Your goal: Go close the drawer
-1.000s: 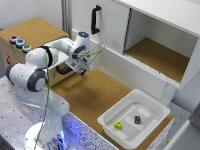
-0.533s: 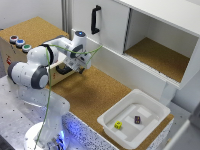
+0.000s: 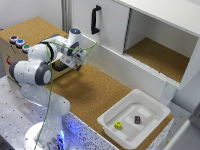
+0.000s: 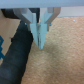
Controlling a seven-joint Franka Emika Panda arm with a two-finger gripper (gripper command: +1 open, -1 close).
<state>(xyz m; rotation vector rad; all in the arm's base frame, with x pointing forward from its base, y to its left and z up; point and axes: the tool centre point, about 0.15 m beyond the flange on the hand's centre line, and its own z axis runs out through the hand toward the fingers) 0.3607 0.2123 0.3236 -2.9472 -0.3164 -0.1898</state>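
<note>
The drawer (image 3: 62, 73) shows as a pale wood front with a dark handle, sticking out of the wooden box (image 3: 10, 50) at the exterior view's left. My arm hides most of it. My gripper (image 3: 76, 64) hangs well above the cork surface, right beside the drawer front. In the wrist view the gripper (image 4: 41, 44) points down at the cork with its fingers (image 4: 37, 31) pressed together and nothing between them. A black shape (image 4: 17, 52), likely the handle, lies close beside them.
Coloured buttons (image 3: 19, 42) sit on top of the wooden box. A white cabinet door with a tall black handle (image 3: 95, 19) stands behind, beside an open cabinet bay (image 3: 157, 55). A white tray (image 3: 134, 119) with two small cubes sits at the front right.
My gripper has shifted toward the exterior view's left, closer to the drawer front. Its fingers stay together.
</note>
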